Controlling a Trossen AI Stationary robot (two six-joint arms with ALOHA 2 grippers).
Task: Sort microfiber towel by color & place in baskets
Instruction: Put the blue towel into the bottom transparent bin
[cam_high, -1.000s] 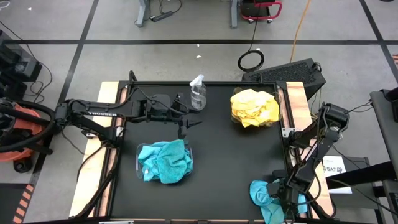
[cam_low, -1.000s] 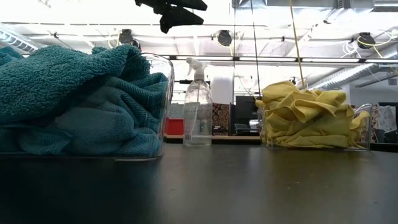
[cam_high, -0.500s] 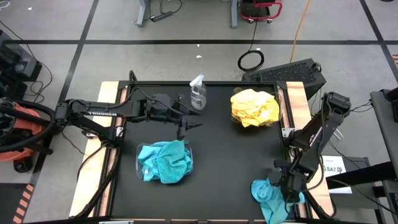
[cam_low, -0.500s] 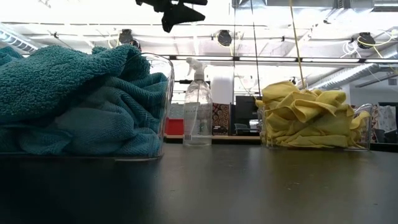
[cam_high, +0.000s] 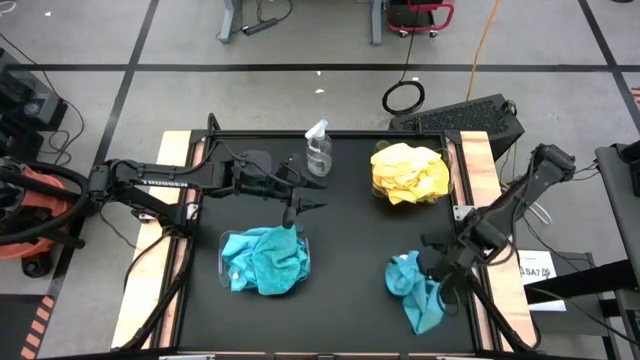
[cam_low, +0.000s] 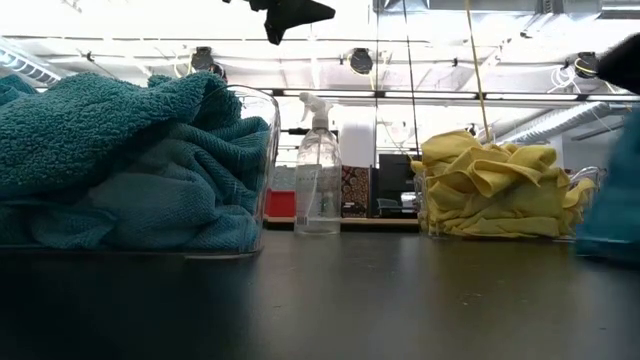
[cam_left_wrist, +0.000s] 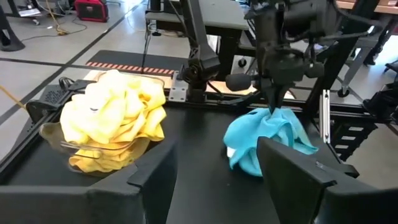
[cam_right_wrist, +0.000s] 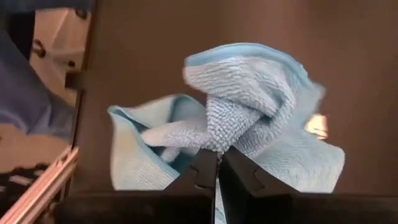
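1. Hanging from the right gripper (cam_high: 432, 272), pinched shut on a fold of the teal towel (cam_high: 412, 292), with the cloth trailing down onto the black table (cam_high: 350, 250) near its right front corner.
2. Lay well apart from the teal-filled basket (cam_high: 262, 259), which sat toward the left arm's side, straight across the table from the held towel; yellow-filled basket (cam_high: 409, 172) stood at the back right, the wrong colour for this cloth.
3. Hovered high up beyond the teal basket's back right corner: left gripper (cam_high: 297, 205), fingers spread and empty.
4. Judged nearer the bin, yet without the cloth; likely called for a long carry by the right arm toward the left.
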